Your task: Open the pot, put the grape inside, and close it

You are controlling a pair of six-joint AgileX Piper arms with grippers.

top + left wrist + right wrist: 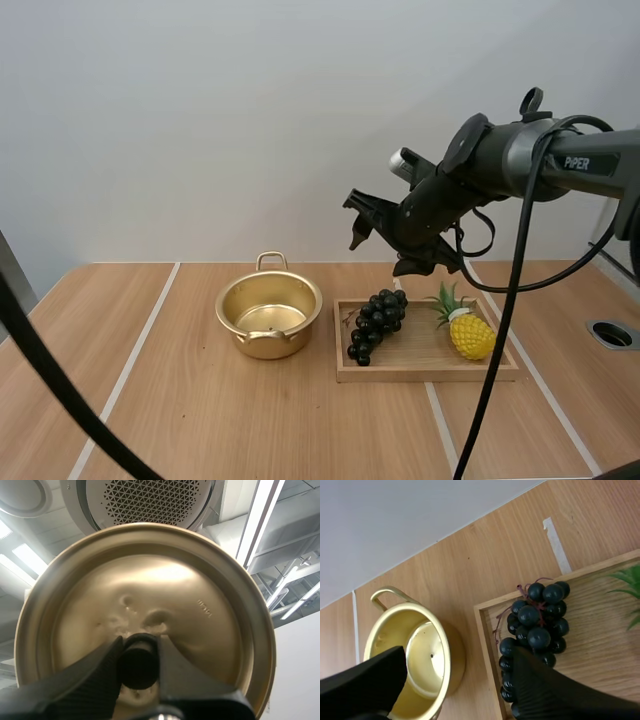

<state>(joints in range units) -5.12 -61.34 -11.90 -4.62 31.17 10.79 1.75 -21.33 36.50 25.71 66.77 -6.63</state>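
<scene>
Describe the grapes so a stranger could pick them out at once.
On the wooden table, a wooden tray lies right of the open gold pot. The bunch of grapes lies at its left end: a dark, nearly black cluster, unlike the yellow pineapple beside it.

Table: light wood-grain top, pale strips running near to far.
Pot: gold, open, upright on the top.
Wooden tray: flat on the top, just beside the pot at its 3 o'clock.
Grommet: dark round opening, 3 o'clock of the tray.

Black-grey right arm, lettered PiPER, carries a black right hand.
</scene>
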